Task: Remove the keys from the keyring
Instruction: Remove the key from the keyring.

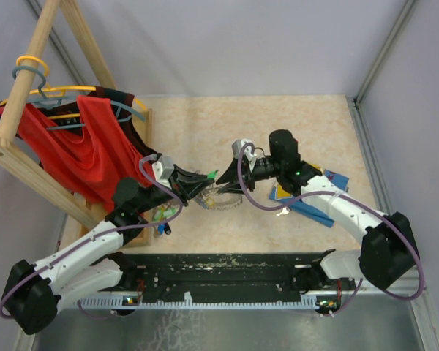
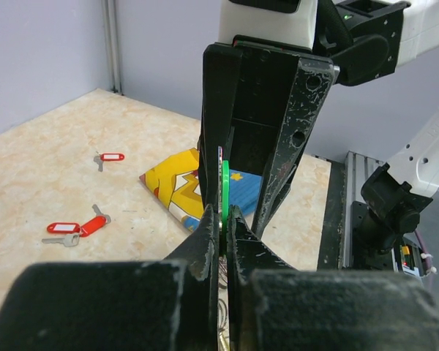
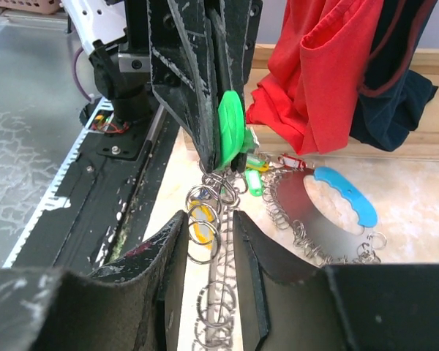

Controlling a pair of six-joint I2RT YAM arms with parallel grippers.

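My left gripper (image 2: 223,216) is shut on the green tag (image 2: 224,186) of a key and holds it above the table. The keyring (image 3: 307,238), a grey ring fringed with silver loops, hangs from that key and trails down onto the table (image 1: 293,124). My right gripper (image 3: 210,223) faces the left one, open, with a string of silver loops (image 3: 205,208) and a yellow tag (image 3: 200,225) between its fingers, untouched. In the top view both grippers meet mid-table, left gripper (image 1: 202,181) and right gripper (image 1: 227,175), over the keyring (image 1: 223,200).
Loose red-tagged keys (image 2: 77,227) and another (image 2: 111,157) lie on the table. A colourful book (image 2: 172,190) lies under the right arm. A wooden rack with a red garment (image 1: 80,146) stands at the left. More tagged keys (image 1: 161,213) lie near the rack's foot.
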